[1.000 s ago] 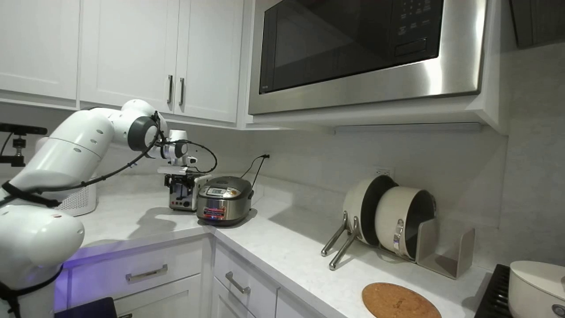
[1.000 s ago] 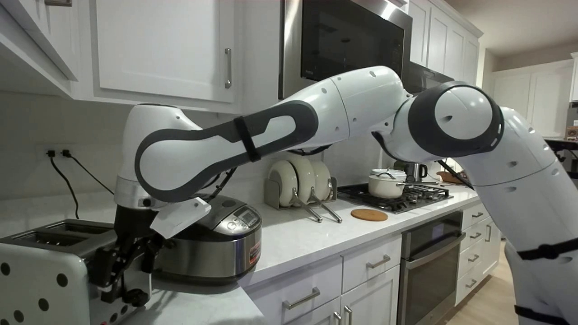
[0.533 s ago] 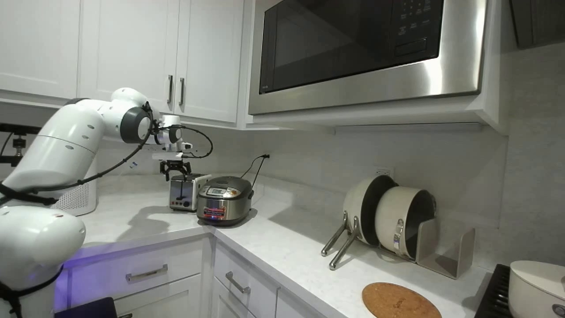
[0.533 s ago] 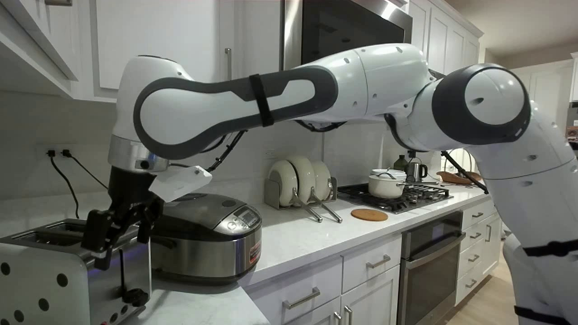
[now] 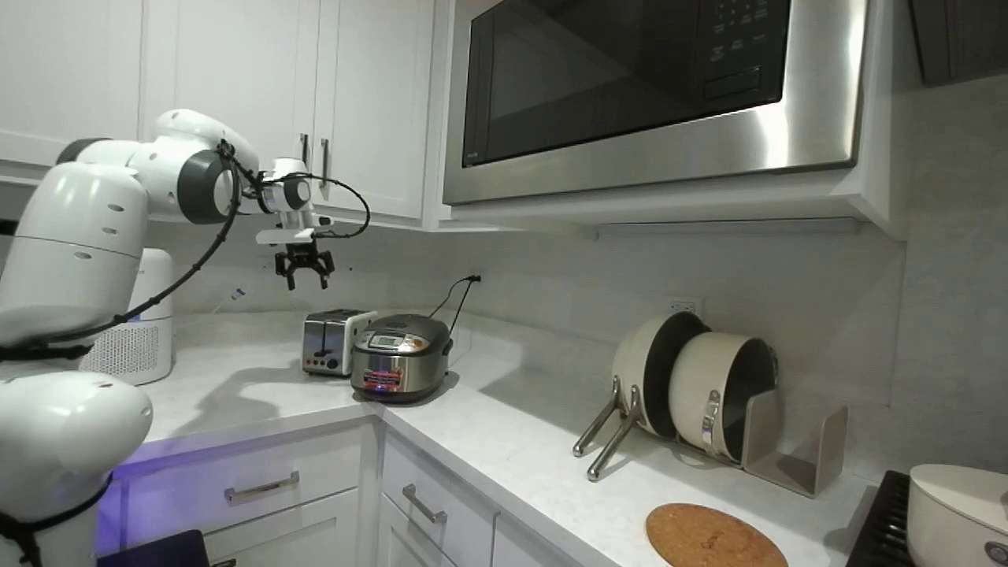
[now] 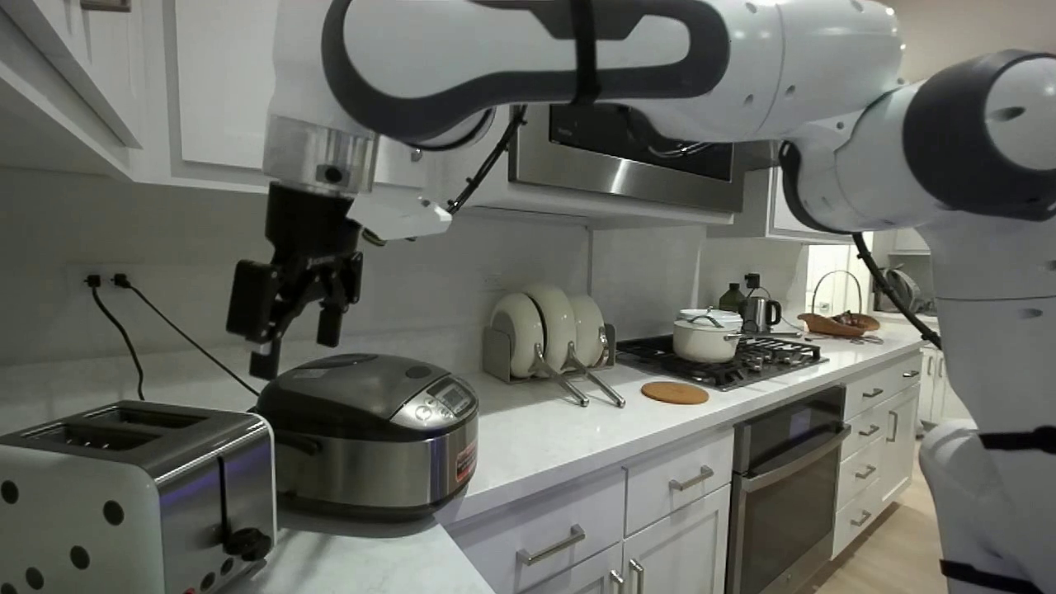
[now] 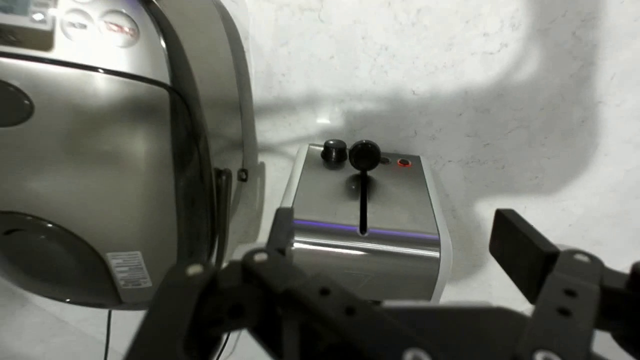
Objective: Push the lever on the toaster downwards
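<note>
The toaster (image 5: pixel 319 335) has a metal front and white dotted sides (image 6: pixel 78 528). It stands on the counter beside the rice cooker. Its black lever knob (image 6: pixel 247 544) sits at the bottom end of the vertical slot. In the wrist view the lever (image 7: pixel 364 155) is at the low end of the slot, and a button near it has a lit red ring. My gripper (image 5: pixel 308 282) is open and empty, above the toaster and apart from it. It also shows in an exterior view (image 6: pixel 297 351) and in the wrist view (image 7: pixel 400 240), fingers wide apart.
The rice cooker (image 6: pixel 375 470) stands close beside the toaster. A white perforated appliance (image 5: pixel 130 346) is on the counter's other side. Pans (image 5: pixel 713 394) stand in a rack, with a cork mat (image 5: pixel 713 535) in front. Upper cabinets (image 5: pixel 228 87) hang above.
My gripper was low at the toaster's front by the lever. It has risen well above the toaster, and the arm has drawn back. The lever knob stays at the bottom of its slot.
</note>
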Controlling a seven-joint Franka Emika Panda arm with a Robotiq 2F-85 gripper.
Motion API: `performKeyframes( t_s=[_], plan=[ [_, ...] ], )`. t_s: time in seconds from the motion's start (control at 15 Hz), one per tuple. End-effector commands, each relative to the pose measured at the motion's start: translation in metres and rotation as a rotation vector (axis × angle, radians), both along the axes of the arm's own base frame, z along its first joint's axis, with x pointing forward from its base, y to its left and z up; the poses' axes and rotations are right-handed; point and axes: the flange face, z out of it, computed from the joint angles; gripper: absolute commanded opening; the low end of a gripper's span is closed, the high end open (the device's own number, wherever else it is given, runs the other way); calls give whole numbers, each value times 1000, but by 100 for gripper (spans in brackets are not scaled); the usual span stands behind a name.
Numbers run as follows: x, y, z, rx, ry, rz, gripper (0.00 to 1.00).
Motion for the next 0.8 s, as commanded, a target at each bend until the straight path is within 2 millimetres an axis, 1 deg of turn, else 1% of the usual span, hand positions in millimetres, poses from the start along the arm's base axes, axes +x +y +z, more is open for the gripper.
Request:
performKeyframes(
  t_s=[0.0,0.2,0.27,0.33,0.4,0.47,0.6,0.73],
  plan=[
    [-46,-32,29,-65,-5,-43,100],
    [-84,-54,48,-102,44,-65,100],
    [-60,-36,44,-84,23,-33,100],
    [-68,-38,50,-86,20,-31,100],
    [-72,-37,52,-83,16,-26,100],
    [-70,-38,52,-84,17,-29,100],
    [-63,-38,45,-89,26,-36,100],
    [-60,-36,39,-94,34,-35,100]
  ],
)
